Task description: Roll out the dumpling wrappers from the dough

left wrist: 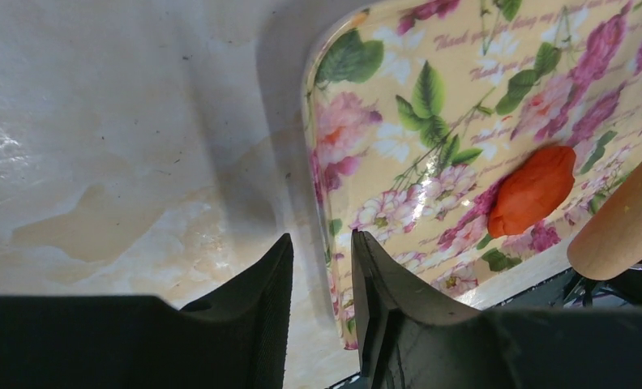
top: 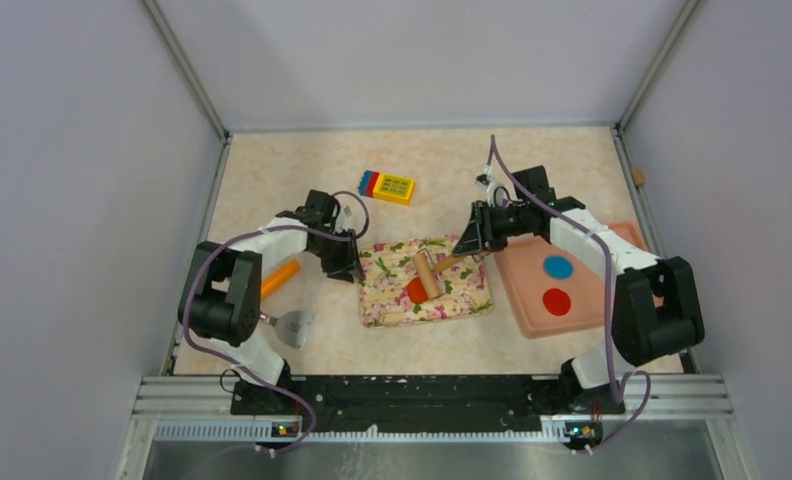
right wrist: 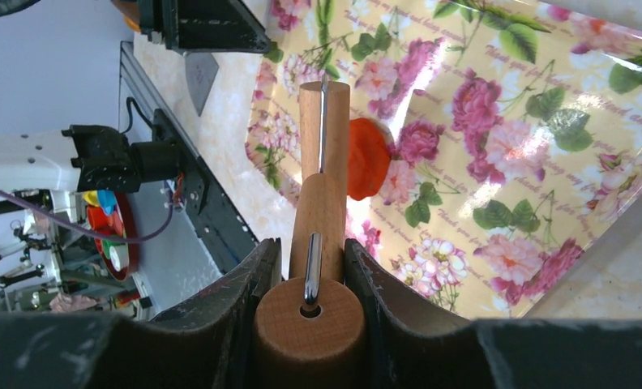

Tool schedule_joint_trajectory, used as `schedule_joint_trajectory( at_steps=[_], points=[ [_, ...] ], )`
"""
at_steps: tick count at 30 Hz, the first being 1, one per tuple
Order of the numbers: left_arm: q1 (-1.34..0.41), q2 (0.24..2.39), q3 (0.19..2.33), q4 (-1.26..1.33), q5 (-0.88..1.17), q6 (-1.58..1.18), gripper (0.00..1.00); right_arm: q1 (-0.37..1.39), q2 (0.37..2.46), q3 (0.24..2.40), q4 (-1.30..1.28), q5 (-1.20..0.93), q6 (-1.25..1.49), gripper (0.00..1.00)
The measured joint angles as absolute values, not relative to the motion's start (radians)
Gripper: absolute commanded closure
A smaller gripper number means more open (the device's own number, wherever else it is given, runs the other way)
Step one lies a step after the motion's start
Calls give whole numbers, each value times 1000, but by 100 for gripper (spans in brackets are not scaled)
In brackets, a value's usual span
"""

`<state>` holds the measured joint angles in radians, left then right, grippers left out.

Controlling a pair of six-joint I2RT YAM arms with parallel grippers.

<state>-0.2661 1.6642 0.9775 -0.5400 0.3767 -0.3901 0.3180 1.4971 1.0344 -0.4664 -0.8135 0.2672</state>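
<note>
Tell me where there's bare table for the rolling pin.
Bare: the far strip behind the toy block, and the near strip between floral tray and rail. Crowded: tray's left, with carrot toy, scraper, left gripper; its right, the pink board.

Tray (top: 452, 300): floral, lying mid-table ahead of my two arms, slightly askew.
Dough (top: 416, 291): a red-orange lump on the tray, below the raised roller.
Roller (top: 430, 272): wooden, over the tray, its handle slanting up and right into my right gripper.
Right gripper (top: 469, 245): over the tray's far right corner.
Left gripper (top: 350, 268): at the tray's far left corner; its jaws are empty and partly open; I cannot tell whether they are moving.
Board (top: 527, 300): pink, just right of the tray, carrying a blue disc (top: 558, 267) and a red disc (top: 556, 302).
Carrot (top: 280, 278): orange, partly under my left arm.
Scraper (top: 294, 327): metal, near my left arm's base.
Block (top: 387, 186): yellow, blue and red, beyond the tray.
</note>
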Motion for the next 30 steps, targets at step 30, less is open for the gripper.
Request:
schedule_joint_trajectory(
  at_steps=[30],
  points=[
    [-243,1692,909,-462,459,-500,100,405,1685,1113,-533,-673,301,100]
  ],
)
